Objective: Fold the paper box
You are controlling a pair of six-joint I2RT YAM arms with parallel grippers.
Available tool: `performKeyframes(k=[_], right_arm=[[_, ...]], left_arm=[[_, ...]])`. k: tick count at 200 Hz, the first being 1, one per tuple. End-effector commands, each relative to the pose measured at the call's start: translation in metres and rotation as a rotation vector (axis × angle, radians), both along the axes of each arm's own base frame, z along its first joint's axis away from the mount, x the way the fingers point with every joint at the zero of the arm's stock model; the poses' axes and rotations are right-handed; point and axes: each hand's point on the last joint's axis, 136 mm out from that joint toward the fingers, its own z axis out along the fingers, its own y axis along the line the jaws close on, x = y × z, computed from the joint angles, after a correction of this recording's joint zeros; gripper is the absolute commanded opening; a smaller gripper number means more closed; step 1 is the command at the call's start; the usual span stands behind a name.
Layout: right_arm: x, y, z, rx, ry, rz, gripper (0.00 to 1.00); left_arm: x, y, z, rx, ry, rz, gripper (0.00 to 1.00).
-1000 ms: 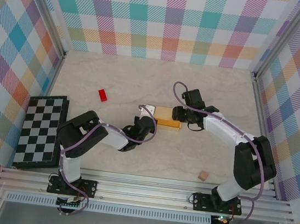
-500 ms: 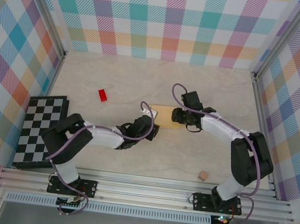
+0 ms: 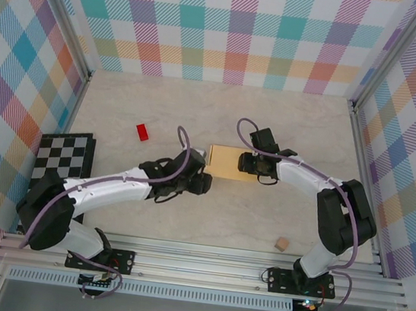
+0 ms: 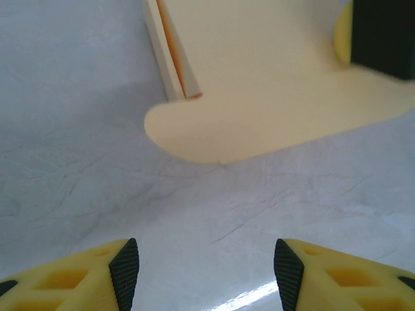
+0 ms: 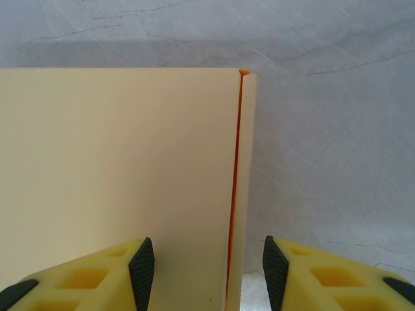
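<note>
Pale yellow paper box flat, orange crease, rounded flap; left gripper, right gripper half-open, empty

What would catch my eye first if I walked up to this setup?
Most likely the pale yellow paper box lying flat in the middle of the table, with an arm reaching in from each side. The left gripper is open just short of its rounded flap, and the right gripper is open over its right edge. Next come the pastel plaid walls and the checkerboard at the table's left edge.
</note>
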Motion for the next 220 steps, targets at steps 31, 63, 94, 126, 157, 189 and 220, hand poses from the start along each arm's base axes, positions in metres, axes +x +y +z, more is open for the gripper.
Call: performKeyframes(k=[31, 63, 94, 126, 157, 189, 220], right_arm=[[-0.01, -0.004, -0.011, -0.025, 0.052, 0.007, 0.51], [-0.012, -0.002, -0.006, -0.005, 0.049, 0.018, 0.51], [-0.016, 0.0, -0.004, 0.01, 0.054, 0.031, 0.51], [-0.017, -0.001, 0.0, 0.002, 0.046, 0.043, 0.51], [-0.016, -0.003, 0.01, -0.014, 0.03, 0.056, 0.52], [-0.021, -0.011, 0.025, -0.055, 0.022, 0.074, 0.56], [-0.033, -0.012, 0.041, -0.053, 0.046, 0.107, 0.55]], left_arm=[[0.056, -0.008, -0.006, -0.045, 0.142, 0.114, 0.57], [0.083, -0.022, -0.032, -0.004, 0.19, 0.102, 0.48], [0.094, -0.02, -0.049, 0.069, 0.198, 0.118, 0.39], [0.093, -0.015, -0.059, 0.098, 0.216, 0.129, 0.31], [0.091, -0.011, -0.065, 0.128, 0.229, 0.13, 0.29], [0.092, -0.002, -0.055, 0.17, 0.2, 0.13, 0.31], [0.094, 0.0, -0.038, 0.185, 0.172, 0.113, 0.37]])
